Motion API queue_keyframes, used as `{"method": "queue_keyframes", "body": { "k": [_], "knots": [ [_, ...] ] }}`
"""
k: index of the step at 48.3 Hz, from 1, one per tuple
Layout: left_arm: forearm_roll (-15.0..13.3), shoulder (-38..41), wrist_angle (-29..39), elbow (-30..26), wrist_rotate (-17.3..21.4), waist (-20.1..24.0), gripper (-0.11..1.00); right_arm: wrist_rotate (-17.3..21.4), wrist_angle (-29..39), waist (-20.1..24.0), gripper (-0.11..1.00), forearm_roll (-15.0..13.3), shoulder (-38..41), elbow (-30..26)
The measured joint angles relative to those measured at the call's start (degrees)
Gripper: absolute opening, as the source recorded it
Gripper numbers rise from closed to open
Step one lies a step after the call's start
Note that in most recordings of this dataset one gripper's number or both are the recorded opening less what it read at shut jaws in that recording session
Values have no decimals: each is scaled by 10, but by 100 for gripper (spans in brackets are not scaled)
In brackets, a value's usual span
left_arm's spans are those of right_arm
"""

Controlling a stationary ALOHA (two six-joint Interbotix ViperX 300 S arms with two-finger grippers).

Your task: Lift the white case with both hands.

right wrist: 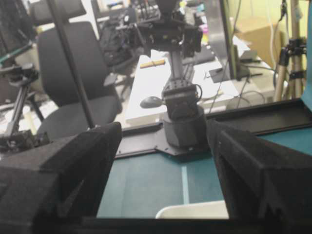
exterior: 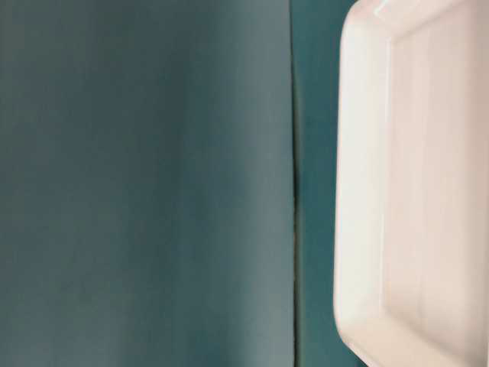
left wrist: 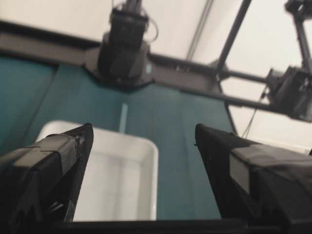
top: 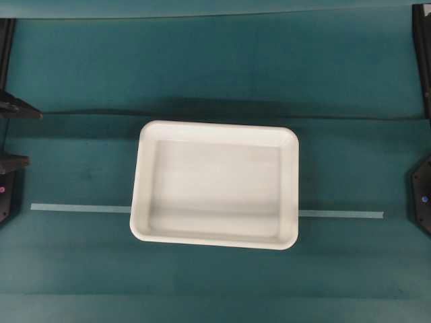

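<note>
The white case lies flat and empty on the teal cloth in the middle of the overhead view. Its rim fills the right side of the table-level view. My left gripper is open with nothing between its black wedge fingers. It hangs above the table, back from the white case, whose corner shows between the fingers. My right gripper is also open and empty. Only a corner of the white case shows below and ahead of it. In the overhead view only parts of the arms show, at the left edge and at the right edge.
A pale tape strip runs across the cloth under the case and comes out on the right. A fold crosses the cloth behind the case. Each wrist view faces the opposite arm's base.
</note>
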Motion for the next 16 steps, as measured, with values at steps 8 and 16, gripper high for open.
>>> {"method": "queue_keyframes", "body": {
  "k": [8,16],
  "knots": [
    [0,-6,1,-3,1,1,90,0,12,-1,79,0,-2,-1],
    [0,-6,0,-2,0,1,90,10,14,0,79,1,-4,-1]
  ]
}}
